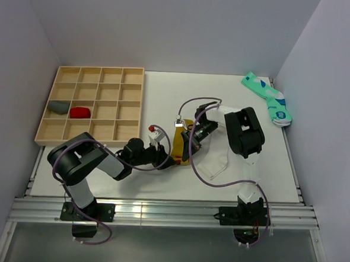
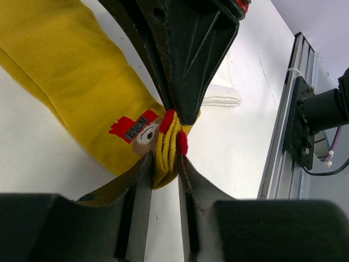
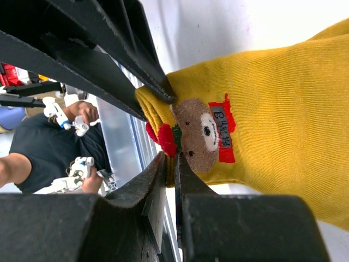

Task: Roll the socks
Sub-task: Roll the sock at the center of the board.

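The mustard-yellow sock (image 1: pixel 185 131) lies mid-table; its cuff carries a bear patch with a red-and-white mark (image 2: pixel 133 130) (image 3: pixel 210 134). My left gripper (image 2: pixel 165 164) (image 1: pixel 168 160) is closing on the folded cuff edge, which fills the gap between its fingers. My right gripper (image 3: pixel 175 164) (image 1: pixel 186 145) is shut on the same cuff just beside it; in the left wrist view its black fingers (image 2: pixel 185 71) come down from above onto the sock. The white sock (image 1: pixel 214 164) (image 2: pixel 221 98) lies flat on the table to the right of the yellow one, under my right arm.
A wooden compartment tray (image 1: pixel 95 72) stands at the back left, holding a grey bundle (image 1: pixel 59 106) and a red bundle (image 1: pixel 80 112). Teal patterned socks (image 1: pixel 269 100) lie at the far right. The aluminium rail (image 2: pixel 283 136) runs along the table's near edge.
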Tool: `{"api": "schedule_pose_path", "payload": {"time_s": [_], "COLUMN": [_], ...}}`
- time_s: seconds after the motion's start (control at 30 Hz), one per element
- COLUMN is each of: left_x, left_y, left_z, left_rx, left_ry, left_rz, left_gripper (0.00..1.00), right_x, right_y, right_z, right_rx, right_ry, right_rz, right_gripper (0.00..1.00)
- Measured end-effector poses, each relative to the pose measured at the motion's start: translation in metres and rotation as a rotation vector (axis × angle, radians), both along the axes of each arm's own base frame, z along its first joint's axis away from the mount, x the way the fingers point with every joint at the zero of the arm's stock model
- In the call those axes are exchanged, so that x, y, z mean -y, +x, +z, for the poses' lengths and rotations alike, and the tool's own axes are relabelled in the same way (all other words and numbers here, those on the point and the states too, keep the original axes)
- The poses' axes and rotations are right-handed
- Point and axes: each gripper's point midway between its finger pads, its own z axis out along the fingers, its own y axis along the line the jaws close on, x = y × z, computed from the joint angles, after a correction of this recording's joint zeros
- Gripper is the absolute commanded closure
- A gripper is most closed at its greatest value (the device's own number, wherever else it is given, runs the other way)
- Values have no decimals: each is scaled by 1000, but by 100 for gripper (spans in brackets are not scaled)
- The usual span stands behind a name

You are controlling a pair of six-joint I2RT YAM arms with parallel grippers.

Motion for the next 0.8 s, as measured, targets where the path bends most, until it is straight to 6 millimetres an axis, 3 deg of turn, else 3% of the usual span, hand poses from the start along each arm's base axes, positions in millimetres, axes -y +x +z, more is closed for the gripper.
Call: {"api": "schedule_pose_path", "payload": {"time_s": [0.13,0.27,0.43,0.47,0.57,0.8], "left_x": [4,8,13,14,16,14], "left_y": [1,2,2,3,5,-1], "left_z": [-1,-3,-11,-12,-15,-25], "left_rx": [-9,-29,-91,-101,-148,-300], "left_ry": [10,30,83,92,113,165], "left_rz": [-4,-6,-11,-9,5,38], "left_gripper": [78,100,100,100,100,100], "right_x": [1,3,10,12,17,24], "right_y": [0,0,-5,-5,1,33], "right_z": [-1,-7,-19,-20,-18,7], "right_rx": [-2,-2,22,45,138,419], "right_ry": [-2,-12,-71,-86,-130,-172], "right_rz": [-5,-17,-51,-60,-88,-191], "right_gripper": [100,100,76,68,56,52]}}
